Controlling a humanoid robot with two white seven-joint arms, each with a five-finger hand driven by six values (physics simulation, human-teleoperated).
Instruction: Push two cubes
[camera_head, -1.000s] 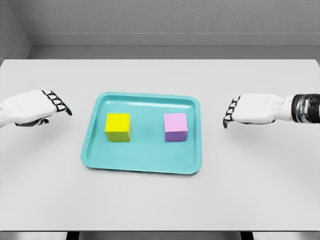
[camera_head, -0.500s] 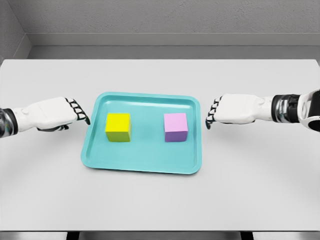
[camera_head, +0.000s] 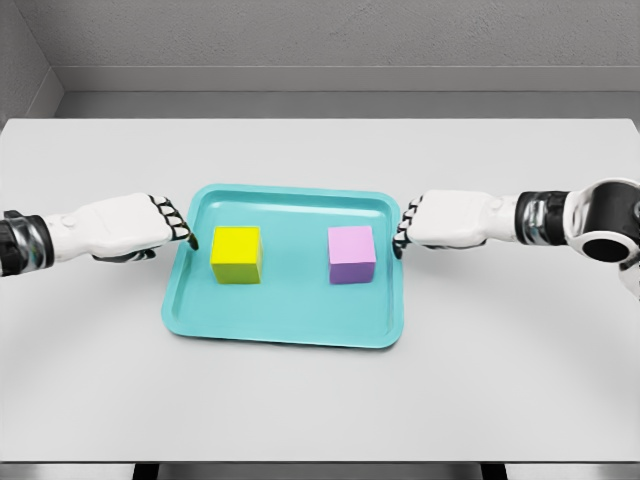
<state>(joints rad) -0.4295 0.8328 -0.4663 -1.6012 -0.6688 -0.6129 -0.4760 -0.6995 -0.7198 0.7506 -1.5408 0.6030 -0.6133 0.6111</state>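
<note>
Two cubes sit apart in teal tray on desk: yellow cube left, purple cube right. Left hand and right hand, fingers curled w/ nothing held, reach tray's side rims; contact unclear.

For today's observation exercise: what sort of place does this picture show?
Probably a simulated robot test bench: a plain white table against bare grey walls, holding only a teal tray with a yellow cube and a purple cube.
</note>
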